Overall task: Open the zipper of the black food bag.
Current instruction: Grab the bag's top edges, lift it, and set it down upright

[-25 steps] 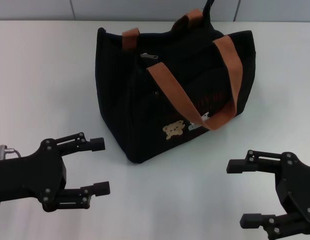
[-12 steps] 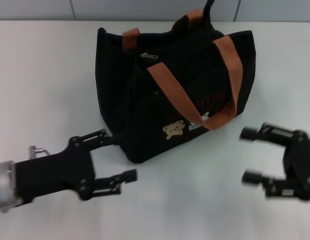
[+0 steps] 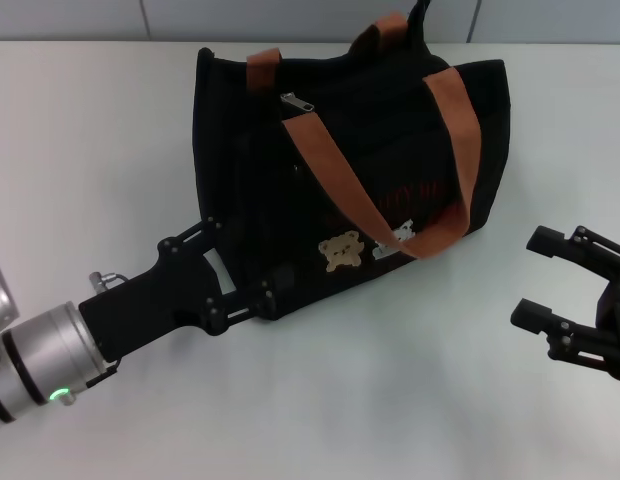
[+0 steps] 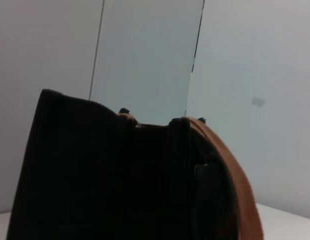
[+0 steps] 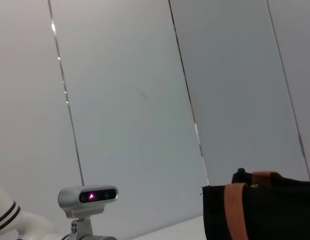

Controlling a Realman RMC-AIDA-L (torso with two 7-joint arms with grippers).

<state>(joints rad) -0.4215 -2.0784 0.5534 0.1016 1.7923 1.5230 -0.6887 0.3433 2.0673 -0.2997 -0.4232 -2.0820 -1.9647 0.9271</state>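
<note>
The black food bag (image 3: 260, 190) stands at the middle of the white table, its orange-brown handles (image 3: 330, 180) draped over its near side. The zipper's silver pull tab (image 3: 297, 103) lies on the top edge near the bag's left end. My left gripper (image 3: 244, 264) is open and pressed up to the bag's near-left bottom corner, one finger on each side of it. In the left wrist view the bag's end (image 4: 95, 175) looms close. My right gripper (image 3: 536, 278) hangs open to the right of the bag, clear of it. The right wrist view catches the bag's top (image 5: 275, 210).
The white table (image 3: 410, 400) stretches around the bag. A grey panelled wall (image 3: 290, 18) runs behind the table. A small grey camera on a stand (image 5: 88, 196) shows in the right wrist view.
My left arm has reached forward from the near left until its open fingers meet the bag's corner, and the bag has shifted slightly. My right gripper has moved forward and drifted right.
</note>
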